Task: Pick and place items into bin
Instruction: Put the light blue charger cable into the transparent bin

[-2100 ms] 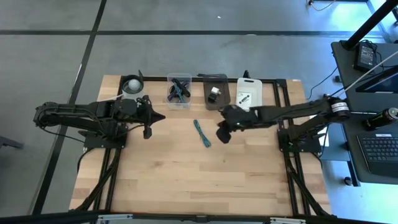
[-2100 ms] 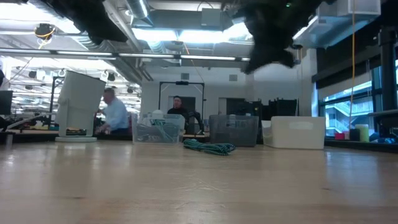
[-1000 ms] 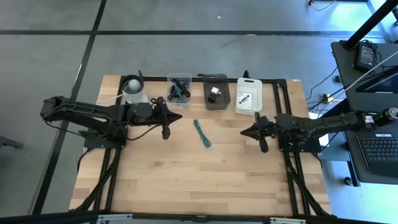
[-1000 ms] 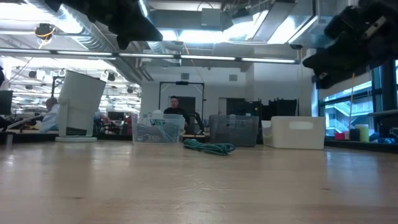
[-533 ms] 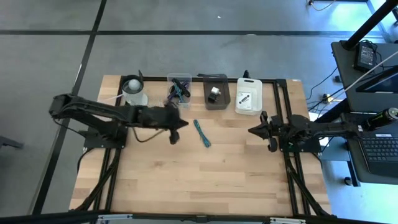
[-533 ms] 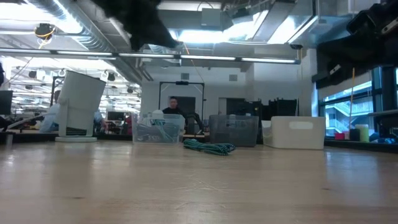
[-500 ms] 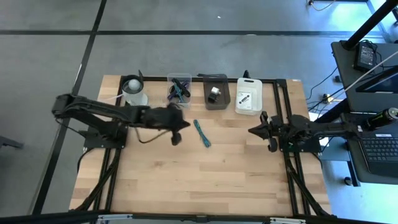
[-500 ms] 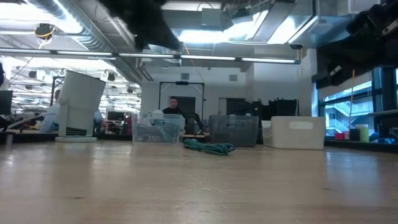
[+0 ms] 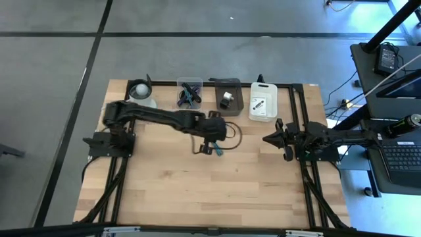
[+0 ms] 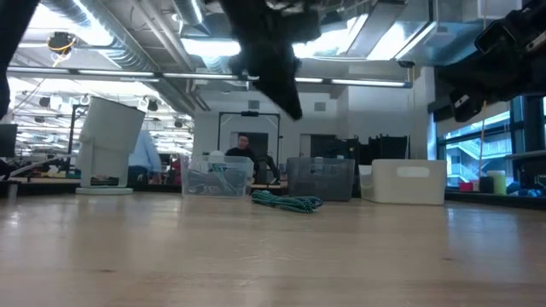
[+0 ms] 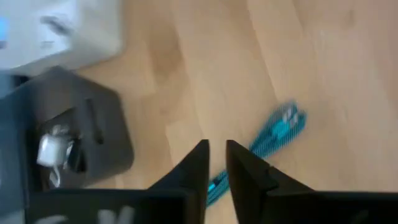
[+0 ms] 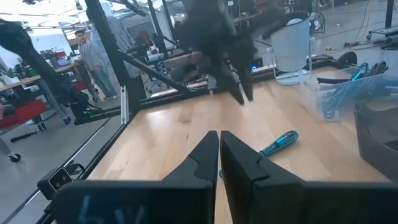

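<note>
Reaching over teal strap [image 9: 212,141] | left hand [image 9: 204,149] narrowly parted | right hand [image 9: 277,139] together, table edge

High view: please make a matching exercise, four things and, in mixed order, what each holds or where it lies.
1 teal coiled strap
2 clear plastic bin
3 dark grey bin
4 white bin

a holds a white card with black print
b lies on the wooden table
c holds teal and purple straps
d holds a small white object

Pairs: 1-b, 2-c, 3-d, 4-a
</note>
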Motion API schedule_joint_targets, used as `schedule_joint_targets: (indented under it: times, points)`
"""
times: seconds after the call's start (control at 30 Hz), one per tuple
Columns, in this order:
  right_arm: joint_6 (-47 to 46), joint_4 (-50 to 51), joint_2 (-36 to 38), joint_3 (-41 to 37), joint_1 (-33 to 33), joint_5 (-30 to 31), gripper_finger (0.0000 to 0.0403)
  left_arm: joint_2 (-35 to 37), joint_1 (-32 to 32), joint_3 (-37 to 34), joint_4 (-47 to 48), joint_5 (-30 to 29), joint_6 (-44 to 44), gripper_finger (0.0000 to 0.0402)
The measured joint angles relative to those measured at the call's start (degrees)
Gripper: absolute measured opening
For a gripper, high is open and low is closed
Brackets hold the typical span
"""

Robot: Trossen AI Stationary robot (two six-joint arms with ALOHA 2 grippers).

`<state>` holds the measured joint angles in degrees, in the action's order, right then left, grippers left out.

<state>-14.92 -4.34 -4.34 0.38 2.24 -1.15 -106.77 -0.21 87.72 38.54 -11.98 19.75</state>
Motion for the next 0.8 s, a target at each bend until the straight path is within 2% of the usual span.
schedule_joint_targets:
  times: [0.17,0.37,0.53,0.8]
  points:
    - [-1.3,0.0,0.0,0.0,0.0,0.0,0.0023,-6.7,1.5,5.0,7.4,1.3,12.1,0.011]
    - [-1.3,0.0,0.0,0.0,0.0,0.0,0.0023,-11.7,3.4,5.3,8.0,1.8,22.8,0.0165]
    - [-1.3,0.0,0.0,0.0,0.0,0.0,0.0023,-14.7,5.2,5.3,8.8,7.2,29.6,0.017]
    - [-1.4,0.0,0.0,0.0,0.0,0.0,0.0023,-18.1,6.1,5.4,12.0,10.0,36.2,0.0142]
